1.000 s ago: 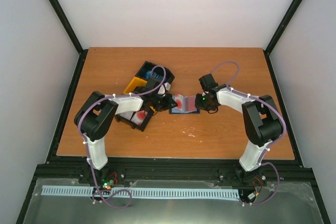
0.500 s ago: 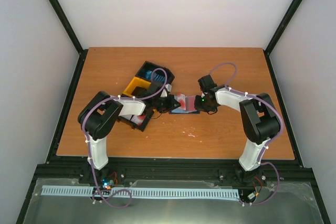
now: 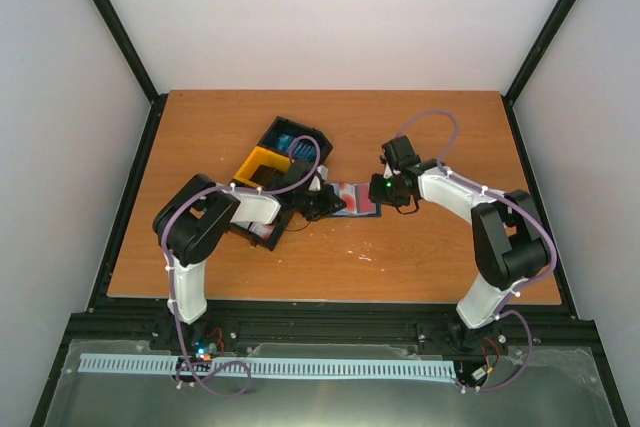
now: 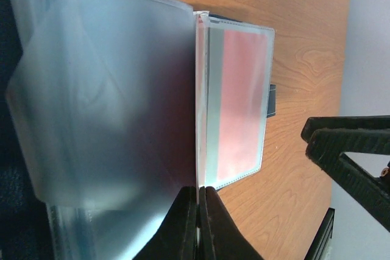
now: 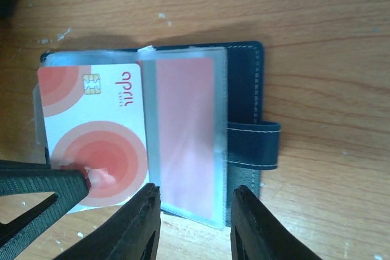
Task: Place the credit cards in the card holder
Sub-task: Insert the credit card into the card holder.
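Wooden surface point(image 3: 420, 247), black-and-yellow tray point(image 3: 262, 162) left of centre, navy card holder point(image 5: 244, 89) open at centre, white-and-red credit card point(image 5: 97, 132) lying on its left sleeve, left jaws clenched on the card's corner, right jaws released over the holder's edge.

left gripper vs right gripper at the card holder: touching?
Apart. The left wrist view shows it: the shut left gripper sits bottom centre, the open right gripper at the right edge, with bare table plainly visible between them.

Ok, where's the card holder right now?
In the top view the card holder lies open mid-table, between the left hand and right hand, just right of the black-and-yellow tray.
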Controlling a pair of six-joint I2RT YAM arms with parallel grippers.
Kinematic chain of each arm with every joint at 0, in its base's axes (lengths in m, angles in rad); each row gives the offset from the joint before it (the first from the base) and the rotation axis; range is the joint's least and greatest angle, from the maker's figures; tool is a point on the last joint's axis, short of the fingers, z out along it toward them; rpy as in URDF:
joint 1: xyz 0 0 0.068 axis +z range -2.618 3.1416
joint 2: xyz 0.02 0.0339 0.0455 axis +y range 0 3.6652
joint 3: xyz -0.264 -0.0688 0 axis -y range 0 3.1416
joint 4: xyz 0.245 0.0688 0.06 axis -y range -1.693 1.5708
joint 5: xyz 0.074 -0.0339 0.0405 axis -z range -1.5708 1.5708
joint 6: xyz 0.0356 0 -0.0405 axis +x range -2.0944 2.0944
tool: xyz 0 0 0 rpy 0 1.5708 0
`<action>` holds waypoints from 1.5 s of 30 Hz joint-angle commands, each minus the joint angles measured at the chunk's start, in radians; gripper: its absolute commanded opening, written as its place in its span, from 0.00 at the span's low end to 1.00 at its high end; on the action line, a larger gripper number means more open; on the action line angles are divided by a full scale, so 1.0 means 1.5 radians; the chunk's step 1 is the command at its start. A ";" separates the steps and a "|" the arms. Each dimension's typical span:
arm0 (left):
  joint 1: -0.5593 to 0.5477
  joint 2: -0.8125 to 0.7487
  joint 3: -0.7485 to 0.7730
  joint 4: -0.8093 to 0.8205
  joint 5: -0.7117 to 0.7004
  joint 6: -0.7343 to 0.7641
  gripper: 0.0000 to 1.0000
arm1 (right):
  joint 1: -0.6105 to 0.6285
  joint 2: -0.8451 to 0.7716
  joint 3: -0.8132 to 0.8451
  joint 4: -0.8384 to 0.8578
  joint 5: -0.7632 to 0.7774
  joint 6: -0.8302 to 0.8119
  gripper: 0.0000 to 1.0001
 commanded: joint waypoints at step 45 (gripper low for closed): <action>0.008 0.062 0.010 0.041 0.030 -0.032 0.01 | -0.003 0.129 0.018 -0.044 -0.004 -0.024 0.10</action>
